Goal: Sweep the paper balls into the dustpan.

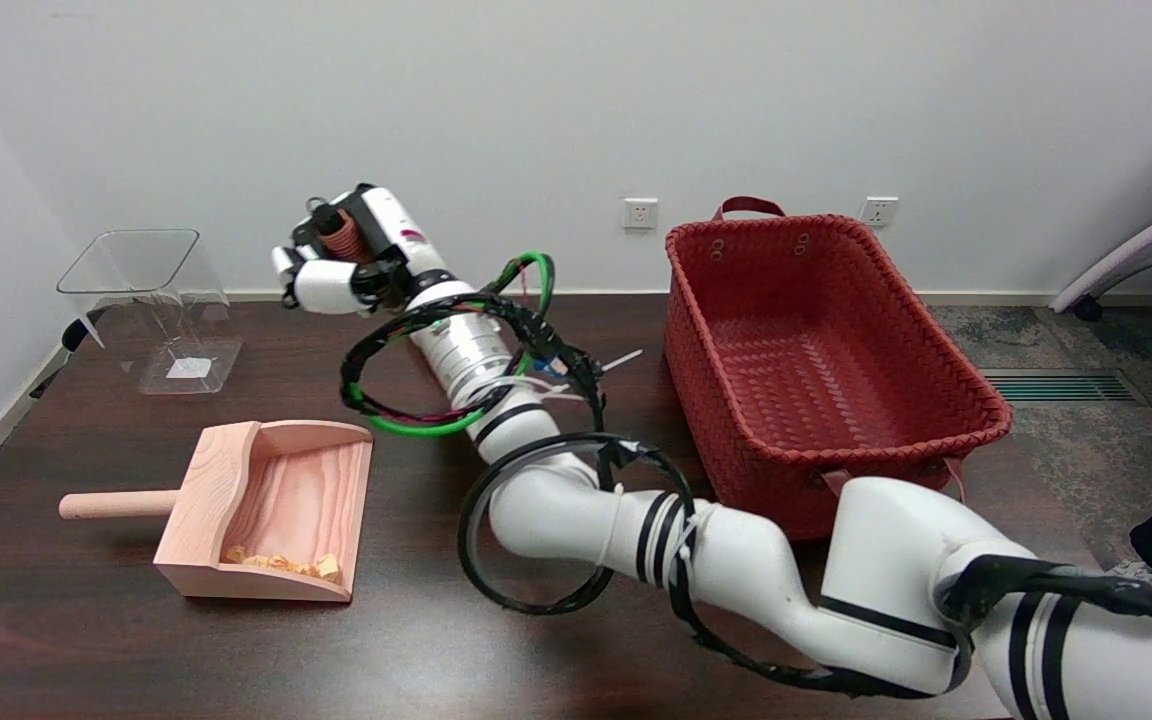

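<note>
My right arm (pixel 636 530) is glossy white with black bands and a ribbed silver wrist collar. Black, green and red cables (pixel 436 375) loop loosely around it, fastened by white zip ties. My right hand (pixel 341 265) is black and white, with a small red marking.

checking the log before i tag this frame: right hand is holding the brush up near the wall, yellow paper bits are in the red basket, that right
Not quite. The right hand does hold the brush up near the wall, but the yellow paper bits lie in the wooden dustpan, not the red basket, whose visible inside holds none. The head view shows it.
</note>
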You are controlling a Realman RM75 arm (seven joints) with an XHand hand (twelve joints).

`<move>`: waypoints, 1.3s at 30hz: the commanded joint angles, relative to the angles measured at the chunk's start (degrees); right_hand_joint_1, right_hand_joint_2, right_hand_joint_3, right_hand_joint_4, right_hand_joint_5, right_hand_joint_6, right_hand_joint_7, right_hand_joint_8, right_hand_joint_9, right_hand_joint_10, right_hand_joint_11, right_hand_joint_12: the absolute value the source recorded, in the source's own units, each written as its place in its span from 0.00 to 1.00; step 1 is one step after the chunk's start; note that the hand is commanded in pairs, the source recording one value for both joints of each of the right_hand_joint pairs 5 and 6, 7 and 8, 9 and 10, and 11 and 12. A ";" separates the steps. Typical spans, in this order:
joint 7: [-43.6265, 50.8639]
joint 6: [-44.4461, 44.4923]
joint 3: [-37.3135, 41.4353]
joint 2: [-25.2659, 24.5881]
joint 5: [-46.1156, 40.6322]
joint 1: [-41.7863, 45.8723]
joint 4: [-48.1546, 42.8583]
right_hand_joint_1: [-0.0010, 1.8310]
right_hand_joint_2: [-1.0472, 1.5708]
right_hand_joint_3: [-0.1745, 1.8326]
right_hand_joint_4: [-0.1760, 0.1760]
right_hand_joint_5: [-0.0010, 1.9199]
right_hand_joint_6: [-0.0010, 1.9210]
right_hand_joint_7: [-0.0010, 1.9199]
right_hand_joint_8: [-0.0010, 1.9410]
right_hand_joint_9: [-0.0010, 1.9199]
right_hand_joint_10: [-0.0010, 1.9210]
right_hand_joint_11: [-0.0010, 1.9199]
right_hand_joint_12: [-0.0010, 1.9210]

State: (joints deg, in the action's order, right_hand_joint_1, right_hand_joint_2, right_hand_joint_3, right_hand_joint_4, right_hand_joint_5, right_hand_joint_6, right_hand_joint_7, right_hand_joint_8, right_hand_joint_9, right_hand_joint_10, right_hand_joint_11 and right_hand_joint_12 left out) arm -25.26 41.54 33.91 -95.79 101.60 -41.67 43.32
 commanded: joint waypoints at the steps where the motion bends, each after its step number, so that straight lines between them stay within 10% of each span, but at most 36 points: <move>1: -0.16 4.07 1.67 5.17 1.11 -3.01 -3.82 0.69 0.86 0.52 0.50 1.00 1.00 1.00 0.99 1.00 1.00 1.00 1.00; 21: -1.24 3.95 1.16 3.17 -5.11 1.66 -9.74 0.69 0.83 0.49 0.50 1.00 1.00 1.00 0.99 1.00 1.00 1.00 1.00; 39: -20.62 -2.67 -0.83 -3.42 -6.71 3.39 -4.18 0.68 0.82 0.51 0.50 1.00 1.00 1.00 0.99 1.00 1.00 1.00 1.00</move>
State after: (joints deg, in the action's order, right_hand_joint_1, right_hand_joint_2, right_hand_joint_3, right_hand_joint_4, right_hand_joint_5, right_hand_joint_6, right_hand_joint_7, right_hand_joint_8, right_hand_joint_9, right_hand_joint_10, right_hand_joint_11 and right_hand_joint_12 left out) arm -34.36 44.12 34.61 -94.18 96.71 -40.13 35.05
